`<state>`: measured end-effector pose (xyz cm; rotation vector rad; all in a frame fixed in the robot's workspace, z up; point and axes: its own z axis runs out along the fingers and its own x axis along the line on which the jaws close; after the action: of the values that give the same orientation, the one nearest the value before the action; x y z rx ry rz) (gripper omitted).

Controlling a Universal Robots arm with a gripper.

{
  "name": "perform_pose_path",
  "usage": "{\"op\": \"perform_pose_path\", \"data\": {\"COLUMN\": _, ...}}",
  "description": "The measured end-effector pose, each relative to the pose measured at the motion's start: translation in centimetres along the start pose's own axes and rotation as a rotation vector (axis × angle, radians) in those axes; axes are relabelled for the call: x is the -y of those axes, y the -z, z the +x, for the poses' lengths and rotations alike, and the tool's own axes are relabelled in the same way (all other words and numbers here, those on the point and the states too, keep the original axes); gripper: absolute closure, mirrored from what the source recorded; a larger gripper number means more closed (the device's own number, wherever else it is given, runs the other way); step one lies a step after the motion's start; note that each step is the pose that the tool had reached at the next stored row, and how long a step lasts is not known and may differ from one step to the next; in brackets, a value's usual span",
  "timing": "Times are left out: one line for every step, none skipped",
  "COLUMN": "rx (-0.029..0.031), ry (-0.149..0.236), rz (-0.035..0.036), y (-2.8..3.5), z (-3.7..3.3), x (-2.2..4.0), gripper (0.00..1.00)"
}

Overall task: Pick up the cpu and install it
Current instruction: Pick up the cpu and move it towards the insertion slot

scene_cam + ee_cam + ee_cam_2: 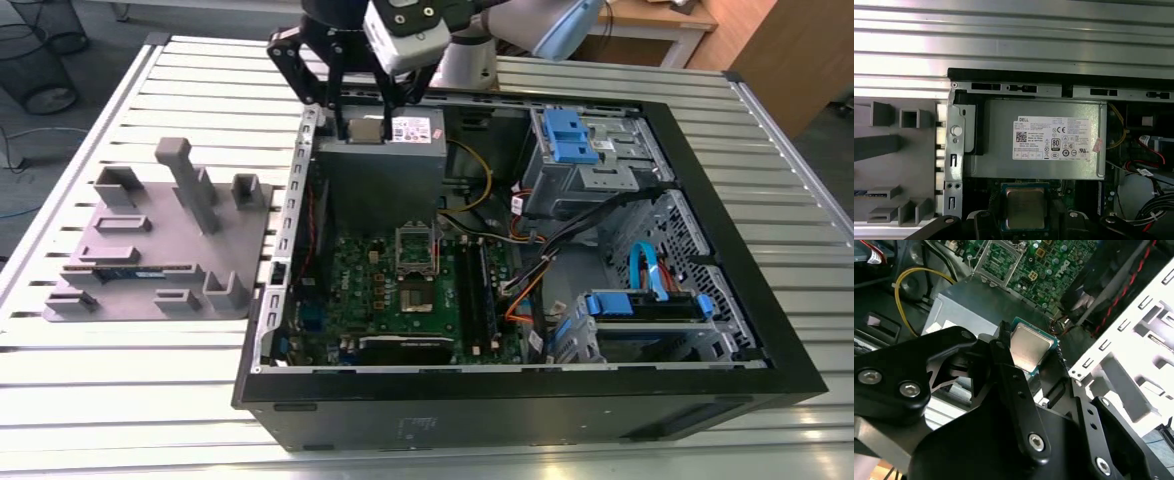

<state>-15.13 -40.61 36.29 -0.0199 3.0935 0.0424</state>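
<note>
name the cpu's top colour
The cpu top is shiny silver, rim green; clearest in the second wrist view.

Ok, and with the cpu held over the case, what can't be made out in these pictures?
Cpu underside: faces away from the camera in both wrist views.
Cpu edges where the gripper clamps it: covered by the black fingers in both wrist views.
Socket frame interior: too small to read in the exterior view, and cut off by the picture edge in the second wrist view.
</note>
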Motion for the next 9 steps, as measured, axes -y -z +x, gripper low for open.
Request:
{"op": "perform_pose_path", "data": {"rx": 0.0, "ry": 0.0, "rz": 0.0, "y": -0.01, "z": -0.21, "x": 0.0, "gripper": 0.53}}
{"op": "perform_pose_path", "data": {"rx": 0.0, "ry": 0.0, "rz": 0.0001, "y": -0.02, "z": -0.43, "x": 0.01, "gripper": 0.53}}
{"op": "perform_pose_path", "data": {"rx": -0.0001, "ry": 0.0, "rz": 0.0001, "y": -0.03, "z": -0.63, "x": 0.01, "gripper": 0.53}}
{"op": "perform_pose_path", "data": {"rx": -0.0001, "ry": 0.0, "rz": 0.0001, "y": -0.03, "z": -0.8, "x": 0.01, "gripper": 0.53}}
{"op": "perform_pose_path", "data": {"rx": -0.0001, "ry": 0.0, "rz": 0.0001, "y": -0.04, "z": -0.98, "x": 0.02, "gripper": 0.53}}
{"op": "perform_pose_path", "data": {"rx": -0.0001, "ry": 0.0, "rz": 0.0001, "y": -0.05, "z": -1.16, "x": 0.02, "gripper": 0.53}}
{"op": "perform_pose_path", "data": {"rx": -0.0001, "ry": 0.0, "rz": 0.0001, "y": -0.06, "z": -1.36, "x": 0.02, "gripper": 0.53}}
{"op": "perform_pose_path", "data": {"rx": -0.0001, "ry": 0.0, "rz": 0.0001, "y": -0.07, "z": -1.55, "x": 0.02, "gripper": 0.53}}
{"op": "perform_pose_path", "data": {"rx": -0.0001, "ry": 0.0, "rz": 0.0001, "y": -0.08, "z": -1.74, "x": 0.02, "gripper": 0.53}}
